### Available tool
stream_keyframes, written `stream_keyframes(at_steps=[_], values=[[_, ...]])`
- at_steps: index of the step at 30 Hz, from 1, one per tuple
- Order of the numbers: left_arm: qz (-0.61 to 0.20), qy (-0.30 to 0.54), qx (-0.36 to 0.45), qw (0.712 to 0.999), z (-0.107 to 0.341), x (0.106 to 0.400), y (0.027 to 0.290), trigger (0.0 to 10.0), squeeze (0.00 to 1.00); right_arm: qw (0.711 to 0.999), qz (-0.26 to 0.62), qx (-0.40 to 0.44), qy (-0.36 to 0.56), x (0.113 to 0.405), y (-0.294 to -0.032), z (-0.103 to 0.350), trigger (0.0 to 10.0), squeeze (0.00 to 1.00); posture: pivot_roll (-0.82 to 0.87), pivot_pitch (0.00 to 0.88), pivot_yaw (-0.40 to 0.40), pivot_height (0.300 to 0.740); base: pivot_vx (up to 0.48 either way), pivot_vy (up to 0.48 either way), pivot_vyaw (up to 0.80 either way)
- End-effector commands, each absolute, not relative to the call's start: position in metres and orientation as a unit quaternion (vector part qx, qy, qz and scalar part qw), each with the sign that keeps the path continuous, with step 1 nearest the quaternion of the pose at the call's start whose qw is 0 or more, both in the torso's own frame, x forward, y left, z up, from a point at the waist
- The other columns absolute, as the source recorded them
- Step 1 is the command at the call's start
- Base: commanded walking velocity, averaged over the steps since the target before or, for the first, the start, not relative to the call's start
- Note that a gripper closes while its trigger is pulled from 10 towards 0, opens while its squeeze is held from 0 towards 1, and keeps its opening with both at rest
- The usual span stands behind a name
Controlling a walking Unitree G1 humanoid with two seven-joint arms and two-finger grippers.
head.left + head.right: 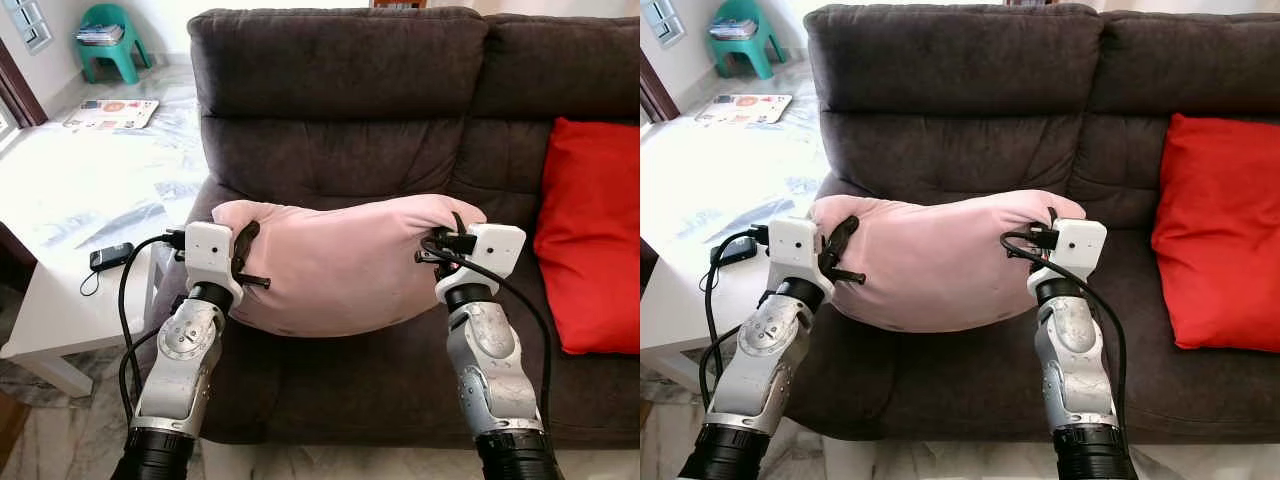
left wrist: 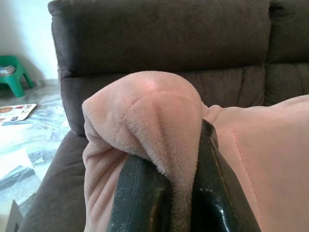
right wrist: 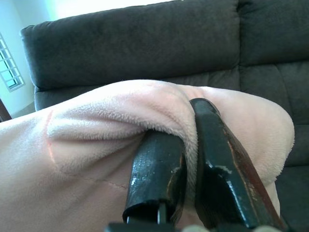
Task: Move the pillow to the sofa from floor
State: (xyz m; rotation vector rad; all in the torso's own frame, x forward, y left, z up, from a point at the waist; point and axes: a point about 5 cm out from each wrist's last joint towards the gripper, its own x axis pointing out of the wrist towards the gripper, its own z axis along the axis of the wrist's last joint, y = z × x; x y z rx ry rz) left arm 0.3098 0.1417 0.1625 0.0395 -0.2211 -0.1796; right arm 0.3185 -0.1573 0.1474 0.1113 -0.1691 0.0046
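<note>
Left arm: silver, raised forward, forearm angled up and slightly inward, black cable looping beside it. Left gripper (image 1: 243, 262): white wrist housing upright, two black fingers (image 2: 140, 198) closed together, pinching a fold of the pink pillow (image 1: 340, 262) at its left end. Right arm: silver, raised forward, forearm near upright, cable trailing down its outer side. Right gripper (image 1: 447, 245): fingers (image 3: 157, 179) clamped on a fold of the pillow's right end; both wrists level

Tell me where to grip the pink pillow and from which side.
Grip the pink pillow at its two end corners, one claw from each side: left claw, right claw. It is wide and limp, and the corners bunch into folds the black fingers can pinch.
</note>
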Motion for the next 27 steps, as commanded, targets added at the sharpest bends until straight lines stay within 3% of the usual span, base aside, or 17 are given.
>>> stream_keyframes(at_steps=[1,18,27], values=[[-0.081,-0.140,0.018,0.987,0.175,0.309,0.146,10.0,0.00,0.991,-0.014,0.064,-0.117,0.320,-0.165,0.162,10.0,0.00,0.00,0.055,-0.002,0.740,0.000,0.000,0.00],[-0.078,-0.141,0.019,0.987,0.176,0.309,0.146,10.0,0.00,0.991,-0.001,0.060,-0.117,0.320,-0.162,0.163,10.0,0.00,-0.01,0.062,-0.006,0.740,0.000,0.000,0.00],[-0.185,-0.087,0.005,0.979,0.168,0.307,0.125,10.0,0.00,0.995,0.021,0.026,-0.097,0.342,-0.160,0.169,10.0,0.00,0.00,0.064,-0.012,0.740,0.000,0.000,0.00]])
